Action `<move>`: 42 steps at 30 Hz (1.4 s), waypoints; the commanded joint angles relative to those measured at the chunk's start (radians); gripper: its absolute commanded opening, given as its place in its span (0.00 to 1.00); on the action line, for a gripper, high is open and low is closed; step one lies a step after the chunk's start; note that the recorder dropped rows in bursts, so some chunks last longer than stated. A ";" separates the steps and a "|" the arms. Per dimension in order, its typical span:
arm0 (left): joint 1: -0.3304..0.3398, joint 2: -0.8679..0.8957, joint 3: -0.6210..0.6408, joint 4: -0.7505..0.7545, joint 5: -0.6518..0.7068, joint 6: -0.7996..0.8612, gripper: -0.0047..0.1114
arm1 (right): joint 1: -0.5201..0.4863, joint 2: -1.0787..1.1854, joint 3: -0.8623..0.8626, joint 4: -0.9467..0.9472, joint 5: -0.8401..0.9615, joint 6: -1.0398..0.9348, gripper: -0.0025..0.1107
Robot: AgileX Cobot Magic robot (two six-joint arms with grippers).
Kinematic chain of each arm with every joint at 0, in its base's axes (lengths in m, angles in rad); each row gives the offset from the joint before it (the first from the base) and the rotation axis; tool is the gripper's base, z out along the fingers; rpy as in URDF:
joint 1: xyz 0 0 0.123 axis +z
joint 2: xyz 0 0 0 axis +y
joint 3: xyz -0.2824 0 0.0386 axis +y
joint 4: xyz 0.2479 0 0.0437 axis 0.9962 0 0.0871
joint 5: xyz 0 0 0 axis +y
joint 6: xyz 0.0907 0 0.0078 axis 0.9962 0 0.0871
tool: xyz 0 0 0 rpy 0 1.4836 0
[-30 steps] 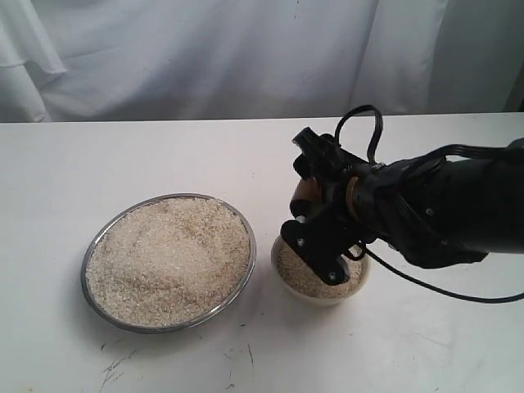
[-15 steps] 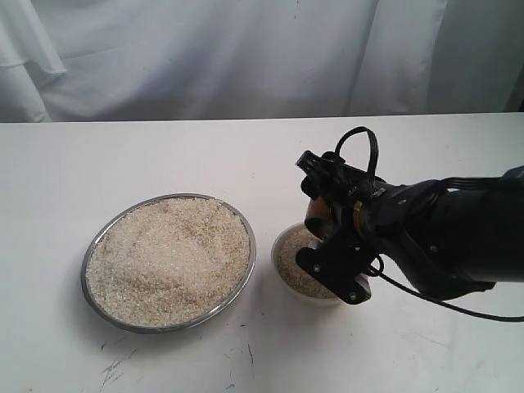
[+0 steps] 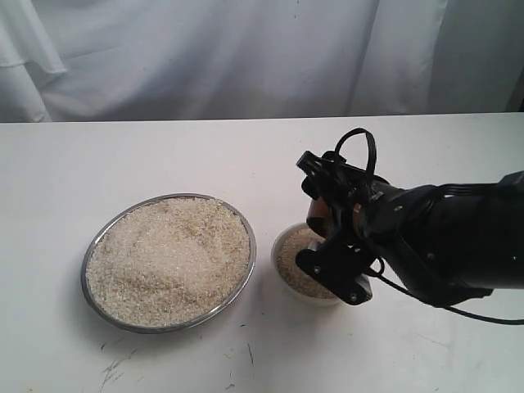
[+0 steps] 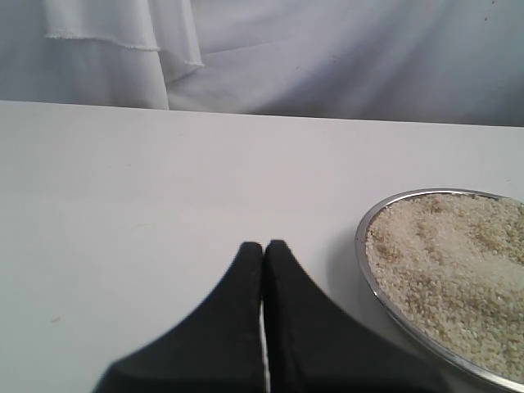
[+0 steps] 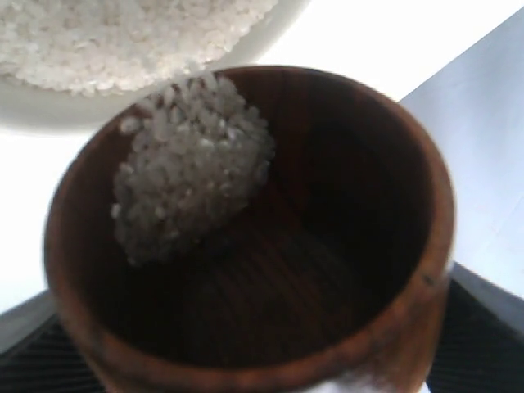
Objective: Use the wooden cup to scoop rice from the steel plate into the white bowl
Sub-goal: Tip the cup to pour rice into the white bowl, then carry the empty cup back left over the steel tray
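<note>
The right fingers (image 3: 334, 266) clamp the wooden cup (image 3: 316, 214) and hold it tipped over the white bowl (image 3: 279, 260), mouth turned down toward the bowl so the load can slide out; the cup hangs over the side of the bowl away from the steel plate (image 3: 246, 278), close above the rim as far as the exterior view shows. Seen from the right wrist, the cup's dark inside (image 5: 270, 270) is bare apart from one clump of rice (image 5: 192, 184) lying against the lip nearest the bowl's rim (image 5: 49, 102), where the tilt gathers it; the pour looks to be in its last stage. The bowl carries a bed of grains (image 3: 295, 268) below its rim. The plate sits just beside the bowl on the white desk (image 3: 205, 155), heaped with rice (image 3: 168, 258) almost to its edge; it is plainly the supply for further scoops. The left fingers (image 4: 244, 282) are pressed together and hold nothing; they sit high over the desk (image 4: 123, 205) near the plate's rim (image 4: 364, 246) but apart from it, probably parked clear of the working arm. A little more tilt should free the last clump; with the cup so near the bowl's edge, stray grains could fall outside.
</note>
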 commanded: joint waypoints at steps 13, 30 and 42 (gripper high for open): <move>-0.003 -0.004 0.005 0.000 -0.006 0.000 0.04 | 0.049 -0.003 -0.002 -0.012 0.097 -0.055 0.02; -0.003 -0.004 0.005 0.000 -0.006 0.000 0.04 | 0.104 -0.003 -0.030 -0.012 0.184 -0.151 0.02; -0.003 -0.004 0.005 0.000 -0.006 0.000 0.04 | 0.104 -0.003 -0.046 -0.012 0.200 -0.212 0.02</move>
